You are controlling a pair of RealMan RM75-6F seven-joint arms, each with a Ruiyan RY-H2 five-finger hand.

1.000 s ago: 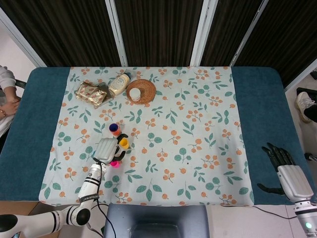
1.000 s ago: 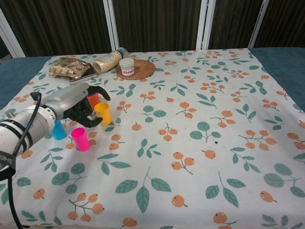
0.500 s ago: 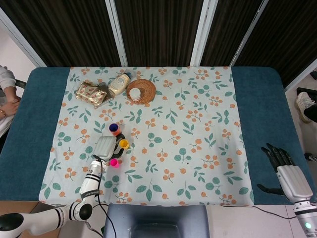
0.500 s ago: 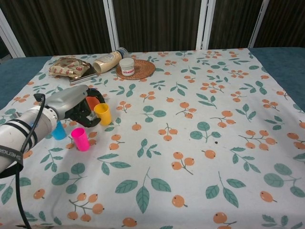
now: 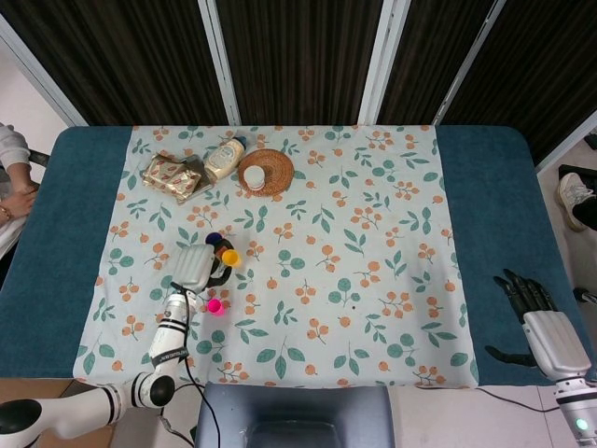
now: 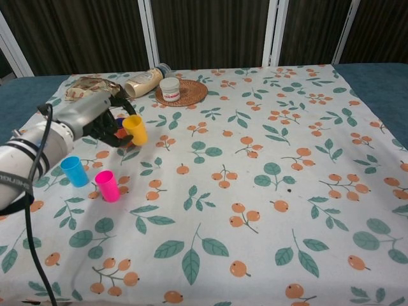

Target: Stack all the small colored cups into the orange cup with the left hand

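yellow cup (image 6: 135, 129) has been lifted off the cloth since earlier | gripped by left hand (image 6: 95, 115) at 9 o'clock | right hand (image 5: 534, 303) empty, fingers spread

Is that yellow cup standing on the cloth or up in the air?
Up in the air. The left robot hand grips the yellow cup, tilted, clear of the tablecloth in the chest view.
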